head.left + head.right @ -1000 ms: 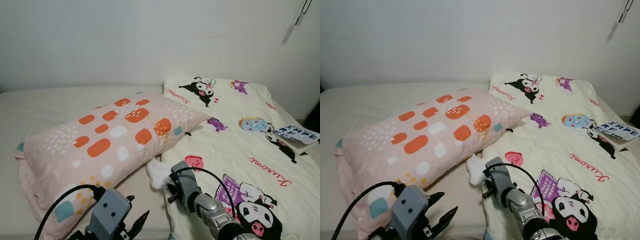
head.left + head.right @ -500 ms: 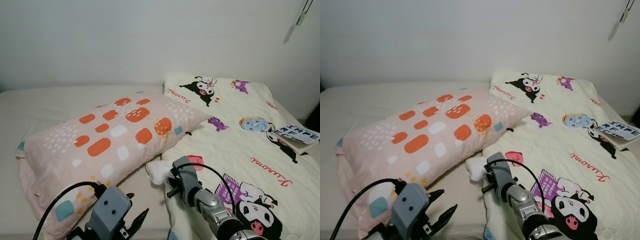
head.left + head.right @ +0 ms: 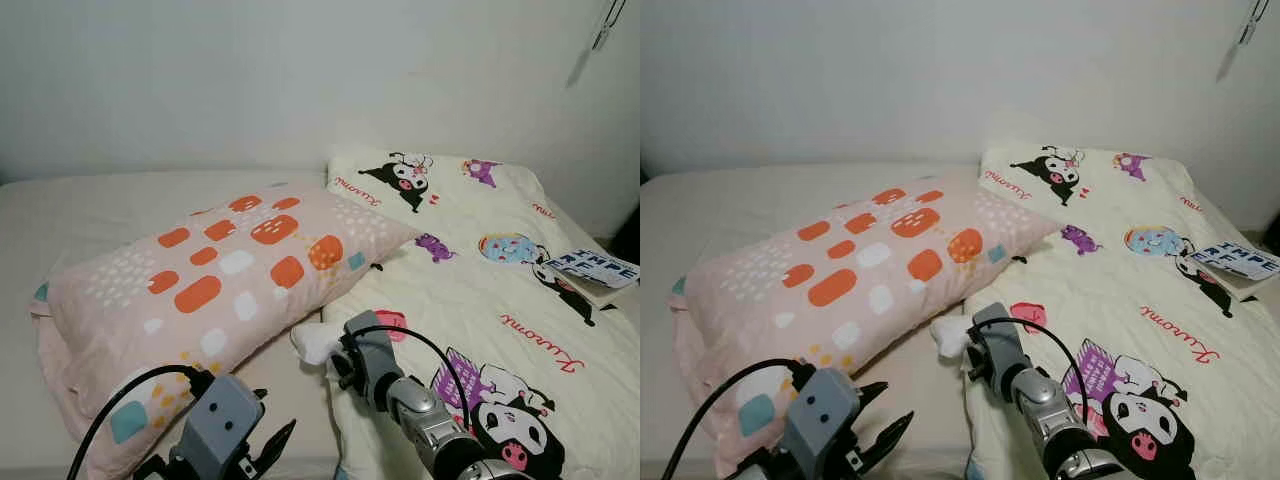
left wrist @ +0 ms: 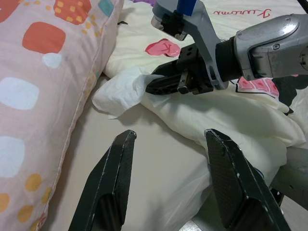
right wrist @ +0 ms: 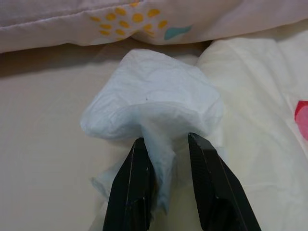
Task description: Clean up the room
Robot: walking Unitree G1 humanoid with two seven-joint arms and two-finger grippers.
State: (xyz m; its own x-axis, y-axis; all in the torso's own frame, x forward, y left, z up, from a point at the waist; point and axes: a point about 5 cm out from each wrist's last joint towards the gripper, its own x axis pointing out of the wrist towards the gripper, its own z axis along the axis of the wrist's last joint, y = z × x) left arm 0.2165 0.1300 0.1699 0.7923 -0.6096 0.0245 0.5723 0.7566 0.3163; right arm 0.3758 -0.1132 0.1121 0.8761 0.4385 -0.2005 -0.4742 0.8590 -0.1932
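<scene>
Tissue [image 5: 149,108], crumpled on the bed sheet [image 3: 20,300] between pillow [image 3: 220,270] and quilt [image 3: 480,280], was pinched thinly by the right gripper [image 5: 166,159] and could tear or slip; left gripper [image 4: 168,144] hovered spread wide.

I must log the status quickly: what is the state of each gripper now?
Left gripper: open, holding nothing, low over the bed.
Right gripper: closed on the white tissue beside the pillow.

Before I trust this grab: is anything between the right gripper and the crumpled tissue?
Nothing visible. The right gripper has its fingers around a fold of the white tissue, which lies on the bed between the pillow and the blanket.
</scene>
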